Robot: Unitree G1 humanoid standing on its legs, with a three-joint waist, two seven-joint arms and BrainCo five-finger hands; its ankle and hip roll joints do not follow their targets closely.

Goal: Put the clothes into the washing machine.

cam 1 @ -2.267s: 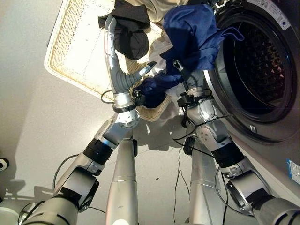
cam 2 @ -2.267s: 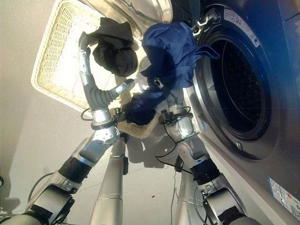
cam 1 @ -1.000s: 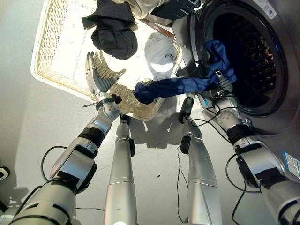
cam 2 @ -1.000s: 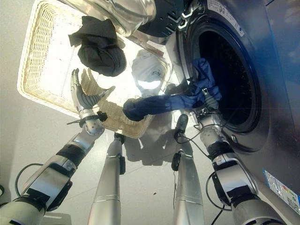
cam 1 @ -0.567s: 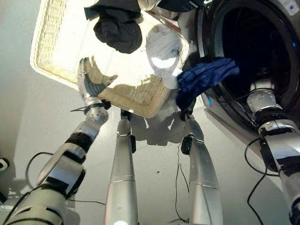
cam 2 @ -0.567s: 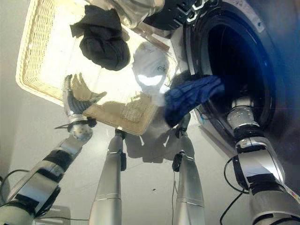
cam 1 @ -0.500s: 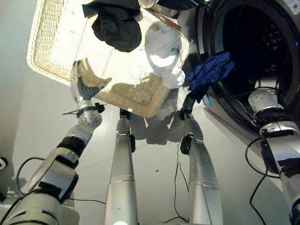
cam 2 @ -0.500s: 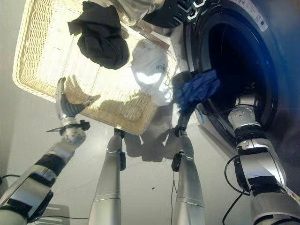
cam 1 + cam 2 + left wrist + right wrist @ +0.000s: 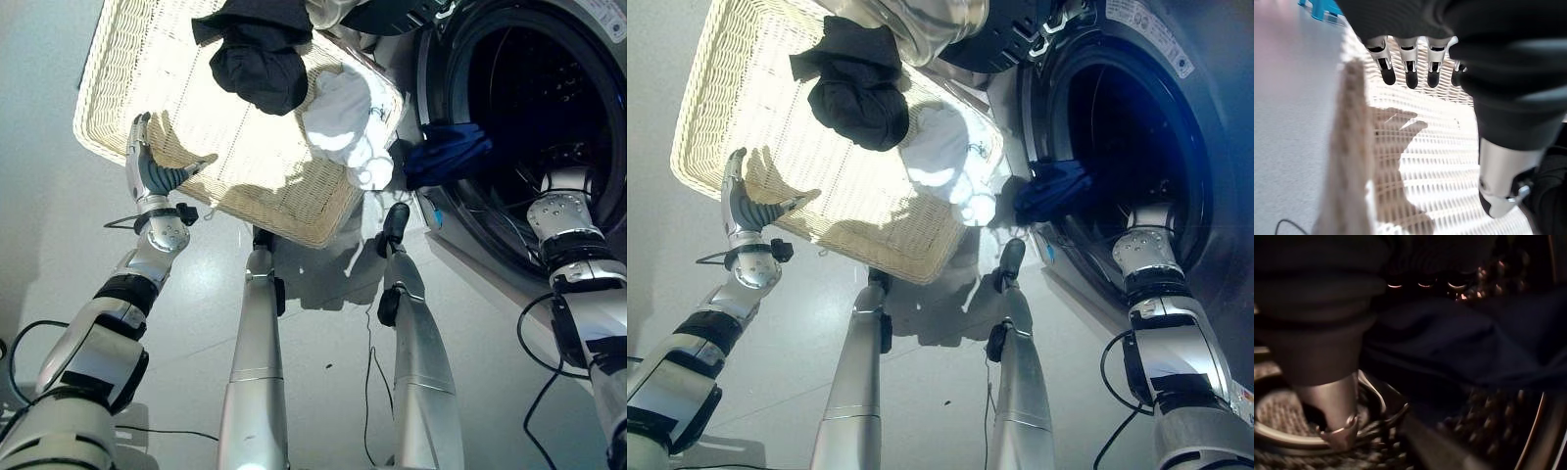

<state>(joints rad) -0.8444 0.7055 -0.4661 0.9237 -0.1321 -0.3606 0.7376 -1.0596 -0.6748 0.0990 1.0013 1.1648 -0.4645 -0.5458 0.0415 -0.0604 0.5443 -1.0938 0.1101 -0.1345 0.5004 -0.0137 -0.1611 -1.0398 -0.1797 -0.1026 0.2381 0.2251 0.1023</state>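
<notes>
Blue garment [image 9: 446,152] draped over washer drum [image 9: 549,108] rim, soft, limp, light; best bunched mid-fold. Right robot hand [image 9: 1422,284] reached inside, fingers unreadable. Left robot hand [image 9: 147,171] spread flat, empty, over wicker basket [image 9: 127,69].

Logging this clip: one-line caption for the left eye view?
Blue garment draped over the washing machine door rim; left robot hand open over the wicker basket.

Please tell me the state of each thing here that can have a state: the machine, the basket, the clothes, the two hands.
Washing machine: door open.
Blue garment: hanging over the door rim.
Wicker basket: holds clothes.
Black garment: in basket.
White garment: over basket edge.
Left hand: open.
Right hand: inside drum, fingers unclear.
</notes>
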